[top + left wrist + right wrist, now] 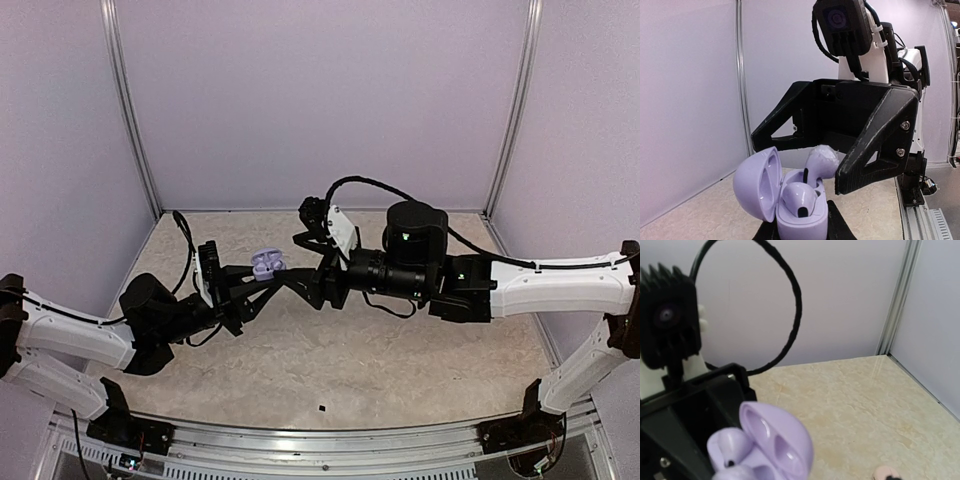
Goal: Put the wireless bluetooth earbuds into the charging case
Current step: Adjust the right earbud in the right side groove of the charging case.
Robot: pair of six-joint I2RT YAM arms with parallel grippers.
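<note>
The lilac charging case [802, 217] is held up off the table with its lid [754, 182] open to the back. My left gripper [802, 231] is shut on its base from the left. One of the wireless bluetooth earbuds [800, 196] sits in the near slot. A second earbud [820, 159] stands tilted in the far slot, its head sticking up beside one finger [875, 150] of my right gripper [802, 162]. That gripper is open, its jaws wide apart over the case. From above, the case [266, 264] shows between the left gripper [250, 278] and the right gripper [303, 270].
A small pink thing [885, 473] lies on the beige table [850, 405] at the bottom of the right wrist view. A tiny black speck [322, 408] lies near the table's front edge. Lilac walls with metal posts [135, 120] close in the workspace.
</note>
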